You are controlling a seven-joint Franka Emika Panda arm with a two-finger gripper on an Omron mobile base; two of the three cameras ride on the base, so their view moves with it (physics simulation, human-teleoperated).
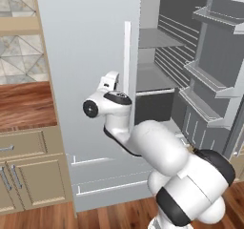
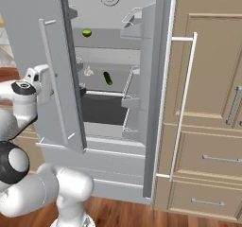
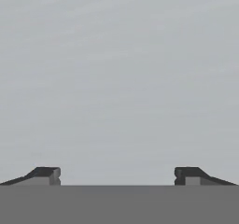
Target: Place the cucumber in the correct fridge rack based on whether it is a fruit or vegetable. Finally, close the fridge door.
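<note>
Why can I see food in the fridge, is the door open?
Open. The fridge door swings outward, so the cucumber shows lying on the lower fridge rack, beside a garlic bulb.

White rounded arm [image 1: 157, 147], dark joints, black fingertips [image 3: 46, 173]

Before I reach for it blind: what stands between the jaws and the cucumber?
The fridge door: in the right base view the gripper sits against its outer face, the cucumber beyond on the fridge rack.

Cucumber [image 2: 108, 78] on lower fridge rack [image 2: 113, 82]
</note>
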